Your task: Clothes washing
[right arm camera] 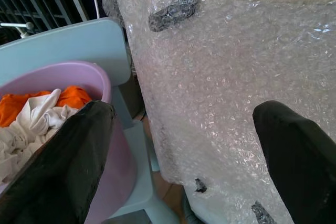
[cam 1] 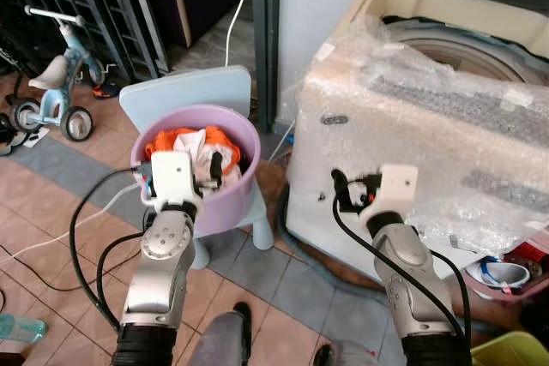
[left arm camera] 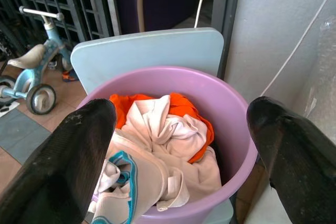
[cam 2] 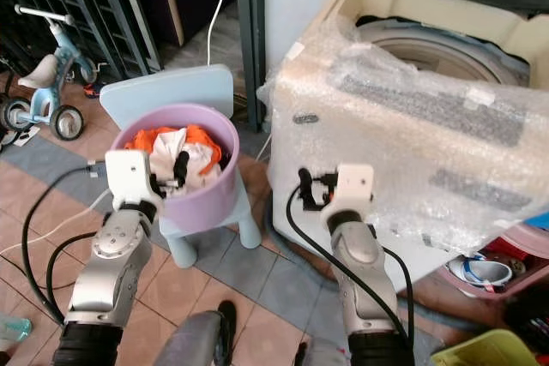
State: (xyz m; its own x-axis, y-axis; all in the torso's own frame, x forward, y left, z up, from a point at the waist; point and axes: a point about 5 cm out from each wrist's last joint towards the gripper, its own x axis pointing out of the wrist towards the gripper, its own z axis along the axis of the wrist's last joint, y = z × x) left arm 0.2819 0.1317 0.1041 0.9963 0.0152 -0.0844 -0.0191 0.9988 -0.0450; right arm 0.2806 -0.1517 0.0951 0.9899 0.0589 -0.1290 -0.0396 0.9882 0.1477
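Head stereo pair: high, facing forward-down over both arms. Left wrist view: close above purple basin (left arm camera: 231, 129). Right wrist view: near bubble-wrapped washing machine (right arm camera: 236, 77). Basin shared by all views

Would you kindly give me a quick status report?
Left gripper open above clothes in purple tub. Right gripper open, facing bubble-wrapped washer. Washer lid open.

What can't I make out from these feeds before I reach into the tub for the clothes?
- Washer drum: its inside is hidden in the eye views by the bubble-wrapped front and cut off by the frame's edge.
- Clothes in the purple tub: lower layers are buried under the cream and orange pieces; the left end effector fingers cover the sides.
- Washer controls: blurred by bubble wrap.
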